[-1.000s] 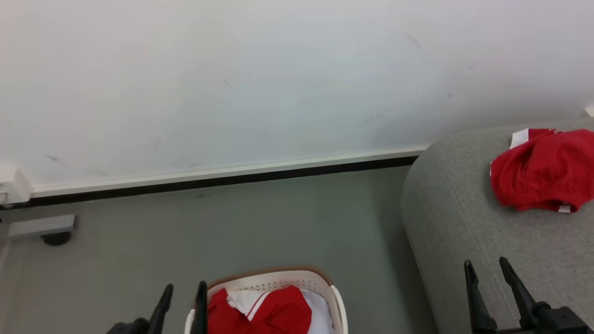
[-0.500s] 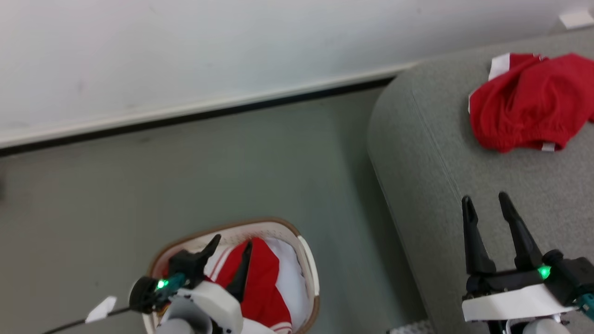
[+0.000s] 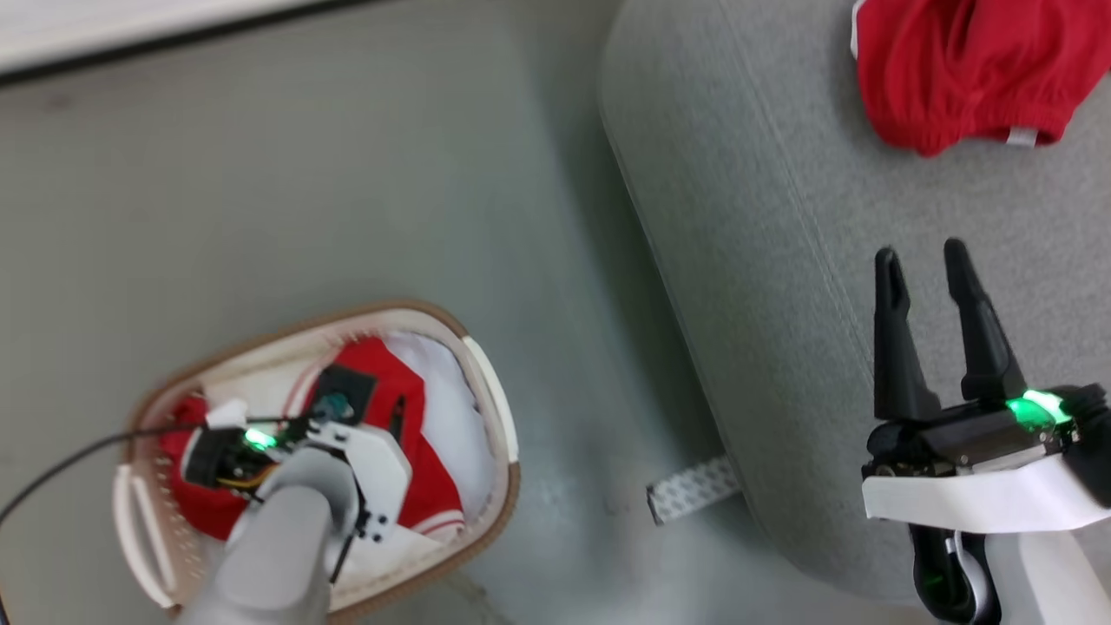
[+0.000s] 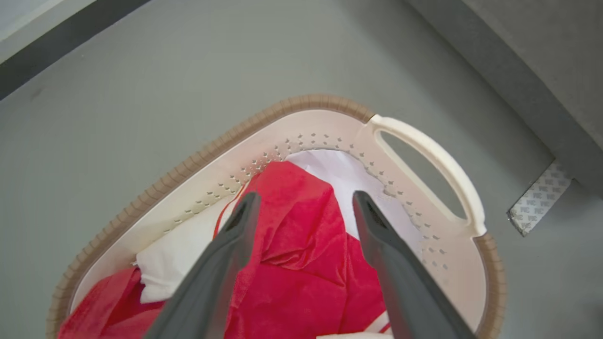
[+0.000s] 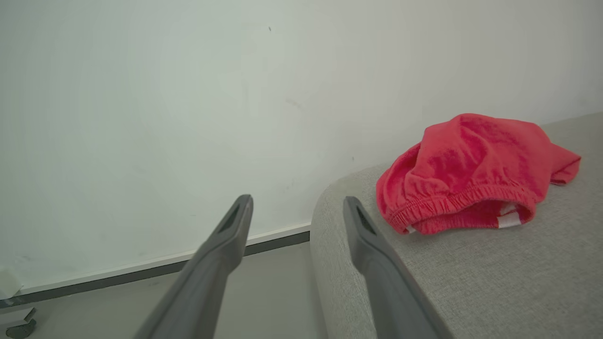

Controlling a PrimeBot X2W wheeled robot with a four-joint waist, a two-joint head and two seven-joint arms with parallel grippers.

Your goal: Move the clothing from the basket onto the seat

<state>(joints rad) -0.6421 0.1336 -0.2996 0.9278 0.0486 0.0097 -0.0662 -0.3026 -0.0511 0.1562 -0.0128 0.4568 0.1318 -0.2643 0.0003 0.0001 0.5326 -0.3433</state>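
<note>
Head view: grey floor, basket near grey seat; left gripper spread over clothing, right gripper spread.

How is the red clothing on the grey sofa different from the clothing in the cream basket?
The bunched red garment lies on the light grey fabric sofa; the red and white clothing sits in the cream plastic basket. The sofa garment is nearly all red; the basket clothing shows big white panels. The open left gripper points at the basket clothing only. Both are soft, bright red.
</note>
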